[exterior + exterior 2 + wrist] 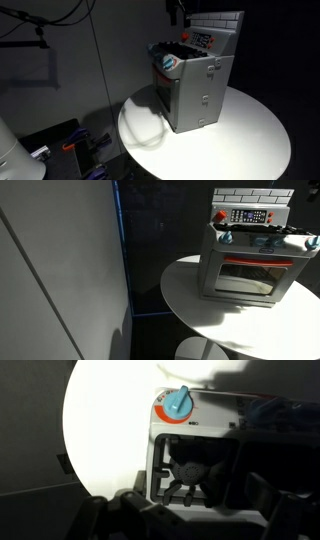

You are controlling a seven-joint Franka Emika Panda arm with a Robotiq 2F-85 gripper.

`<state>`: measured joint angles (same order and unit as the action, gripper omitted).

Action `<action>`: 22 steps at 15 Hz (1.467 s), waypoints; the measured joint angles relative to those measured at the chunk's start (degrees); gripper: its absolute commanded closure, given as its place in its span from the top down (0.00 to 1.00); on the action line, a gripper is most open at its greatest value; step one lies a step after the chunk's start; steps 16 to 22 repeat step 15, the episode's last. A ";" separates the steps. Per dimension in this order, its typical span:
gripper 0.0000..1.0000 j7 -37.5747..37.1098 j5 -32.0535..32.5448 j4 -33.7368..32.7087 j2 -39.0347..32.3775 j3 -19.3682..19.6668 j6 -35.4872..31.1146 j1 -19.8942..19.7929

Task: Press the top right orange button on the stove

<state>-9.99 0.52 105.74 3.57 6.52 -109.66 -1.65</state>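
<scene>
The grey toy stove (197, 90) stands on a round white table (250, 125) and shows in both exterior views (250, 265). Its red-and-white button cluster (204, 38) sits on the grey upright panel below the white tiled back panel (255, 195). The top right orange button is small but visible at the right end of the cluster (250, 216). My gripper (178, 14) hangs above the stove's top, apart from the cluster. In the wrist view its dark fingers (190, 512) look spread over a burner (190, 468). The buttons are in shadow there.
A blue knob on an orange ring (178, 405) sits on the stove top by the burner, and also shows in an exterior view (170, 62). The oven door (248, 278) faces the table's front. A dark wall panel (60, 270) stands beside the table.
</scene>
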 measured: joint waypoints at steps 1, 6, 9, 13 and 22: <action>1.00 0.54 -0.01 0.61 1.05 -0.07 0.02 0.00; 1.00 1.95 -0.07 2.84 5.93 -0.28 1.70 -0.04; 1.00 1.95 -0.29 3.29 7.84 -0.28 3.97 -0.31; 1.00 1.95 -0.47 3.68 9.18 -0.28 5.64 -0.88; 1.00 1.95 -0.49 3.81 9.33 -0.28 5.86 -1.06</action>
